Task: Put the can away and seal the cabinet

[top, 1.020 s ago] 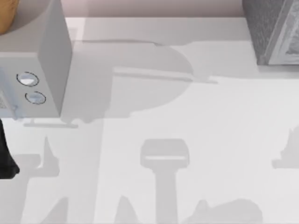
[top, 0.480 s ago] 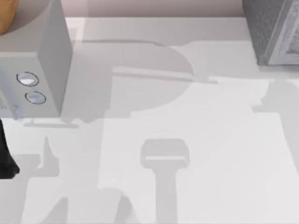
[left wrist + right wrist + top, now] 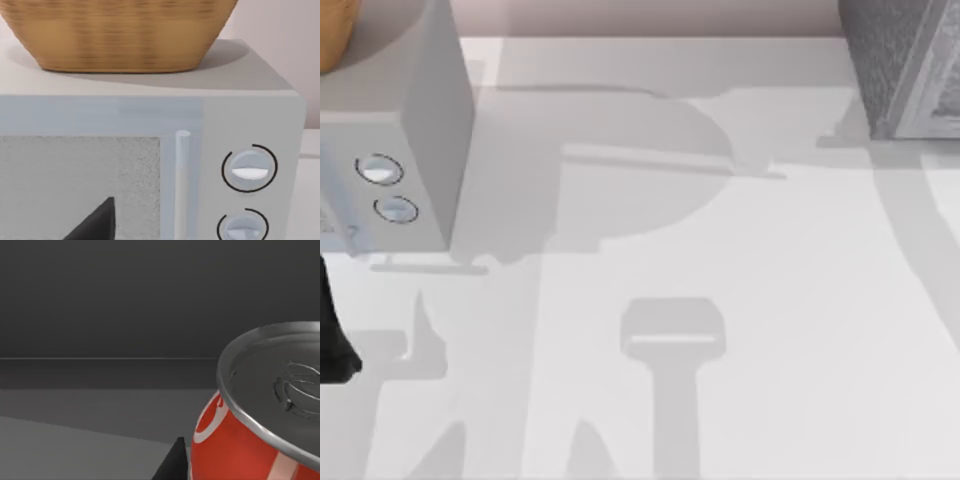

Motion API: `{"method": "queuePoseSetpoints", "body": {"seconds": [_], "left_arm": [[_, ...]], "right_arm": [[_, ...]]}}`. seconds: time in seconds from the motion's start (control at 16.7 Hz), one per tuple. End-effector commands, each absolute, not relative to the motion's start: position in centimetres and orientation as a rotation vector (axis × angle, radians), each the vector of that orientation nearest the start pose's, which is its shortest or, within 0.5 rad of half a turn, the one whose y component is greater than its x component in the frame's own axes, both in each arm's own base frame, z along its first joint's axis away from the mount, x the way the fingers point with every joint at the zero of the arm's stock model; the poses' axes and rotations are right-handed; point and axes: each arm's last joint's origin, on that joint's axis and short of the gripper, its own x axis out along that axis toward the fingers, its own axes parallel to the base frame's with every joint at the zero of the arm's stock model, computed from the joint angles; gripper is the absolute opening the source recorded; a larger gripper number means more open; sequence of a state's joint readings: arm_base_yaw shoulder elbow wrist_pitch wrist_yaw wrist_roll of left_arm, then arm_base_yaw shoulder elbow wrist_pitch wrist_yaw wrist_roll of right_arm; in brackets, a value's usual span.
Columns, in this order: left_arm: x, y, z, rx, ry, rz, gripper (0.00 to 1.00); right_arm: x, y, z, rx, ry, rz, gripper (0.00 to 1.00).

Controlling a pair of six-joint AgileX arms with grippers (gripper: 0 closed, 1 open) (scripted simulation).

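Note:
The can [image 3: 260,430] looms close in the right wrist view, red with white lettering and a silver top, upright. One dark fingertip [image 3: 172,462] of my right gripper lies against its side, and the gripper looks shut on it. Behind the can is a dark grey interior with a flat floor and back wall. The grey cabinet [image 3: 905,70] stands at the table's far right corner in the top view. My left arm [image 3: 332,340] is parked at the left edge. One of its fingertips [image 3: 95,222] shows in front of the microwave door.
A light grey microwave [image 3: 395,150] with two round knobs [image 3: 380,170] stands at the far left, with a wicker basket [image 3: 120,35] on top of it. The white tabletop [image 3: 720,260] carries only arm shadows.
The right arm's shadow has slid from the table's right middle up to the cabinet front. The shadow near the front edge has shrunk. The left arm has stayed still.

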State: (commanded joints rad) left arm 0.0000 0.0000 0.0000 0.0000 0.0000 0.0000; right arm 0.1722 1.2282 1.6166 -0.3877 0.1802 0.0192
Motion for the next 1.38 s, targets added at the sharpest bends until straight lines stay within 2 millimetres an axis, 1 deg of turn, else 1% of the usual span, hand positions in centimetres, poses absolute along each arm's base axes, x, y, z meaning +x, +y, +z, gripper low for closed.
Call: {"method": "queuePoseSetpoints", "body": {"seconds": [0.12,0.24,0.6,0.72,0.9,1.2,1.38], "left_arm": [[10.6,-0.1,16.0,0.000,0.000,0.000,1.00],[10.6,-0.1,16.0,0.000,0.000,0.000,1.00],[10.6,-0.1,16.0,0.000,0.000,0.000,1.00],[10.6,-0.1,16.0,0.000,0.000,0.000,1.00],[10.6,-0.1,16.0,0.000,0.000,0.000,1.00],[10.6,-0.1,16.0,0.000,0.000,0.000,1.00],[10.6,-0.1,16.0,0.000,0.000,0.000,1.00]], "right_arm": [[24.9,4.5,50.6,0.003,-0.001,0.002,0.00],[25.6,4.7,51.0,0.002,0.000,0.002,0.00],[25.6,4.6,51.0,0.004,0.000,-0.001,0.00],[26.3,4.7,51.2,0.005,0.006,-0.001,0.00],[28.6,4.9,52.1,0.004,0.016,-0.004,0.00],[33.7,5.1,53.9,0.000,0.008,-0.006,0.00],[36.3,5.0,54.3,0.001,-0.009,-0.002,0.00]]}}
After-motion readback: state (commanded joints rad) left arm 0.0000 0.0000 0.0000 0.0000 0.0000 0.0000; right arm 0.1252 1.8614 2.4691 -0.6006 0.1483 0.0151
